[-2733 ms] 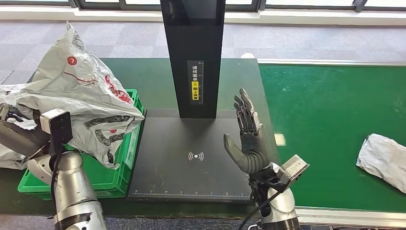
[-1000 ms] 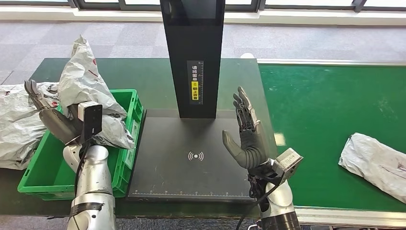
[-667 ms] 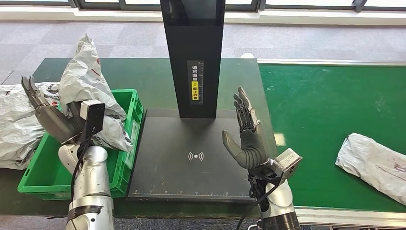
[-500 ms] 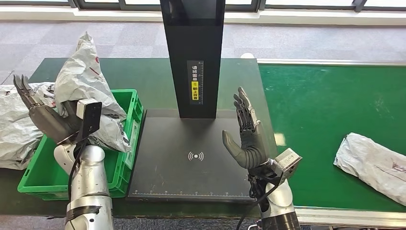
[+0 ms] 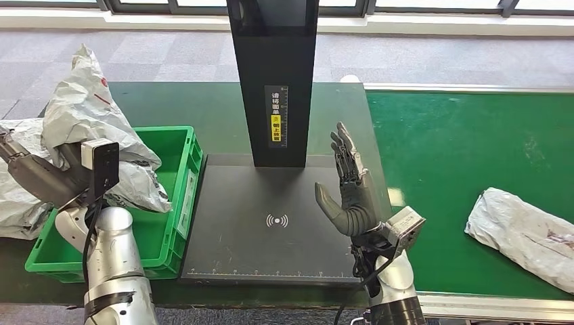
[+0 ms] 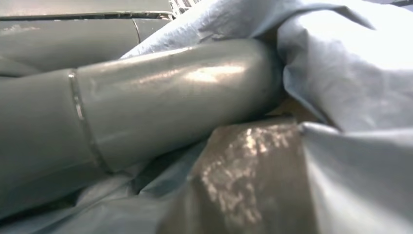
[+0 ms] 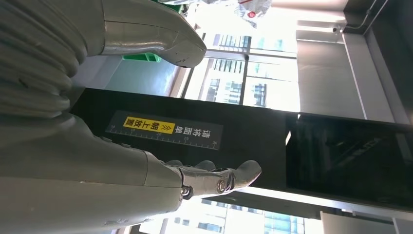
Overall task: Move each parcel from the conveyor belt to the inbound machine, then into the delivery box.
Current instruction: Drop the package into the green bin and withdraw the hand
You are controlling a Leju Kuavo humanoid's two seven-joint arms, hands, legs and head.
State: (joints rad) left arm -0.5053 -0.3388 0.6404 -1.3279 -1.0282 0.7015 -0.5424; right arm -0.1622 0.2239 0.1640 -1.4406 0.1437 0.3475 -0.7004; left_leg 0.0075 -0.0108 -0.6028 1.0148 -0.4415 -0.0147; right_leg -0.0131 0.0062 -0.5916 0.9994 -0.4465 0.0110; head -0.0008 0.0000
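Note:
A crumpled grey parcel (image 5: 91, 128) stands upright, leaning from the green delivery box (image 5: 177, 203) against my left hand (image 5: 37, 179). That hand's fingers stretch out to the far left. In the left wrist view its thumb (image 6: 146, 107) lies among the parcel's folds (image 6: 350, 73); whether it grips them is not clear. My right hand (image 5: 352, 196) is raised, open and empty, over the right edge of the inbound machine's black plate (image 5: 257, 244). A second grey parcel (image 5: 524, 233) lies on the green conveyor belt (image 5: 460, 149) at the right.
The machine's black column (image 5: 274, 81) rises behind the plate, and its yellow label (image 7: 146, 124) faces my right hand. More grey parcels (image 5: 17, 203) are piled on the table left of the box.
My left hand has swung left and lower, and the upright parcel has shifted left with it. The parcel on the belt has drifted left. My right hand has not moved.

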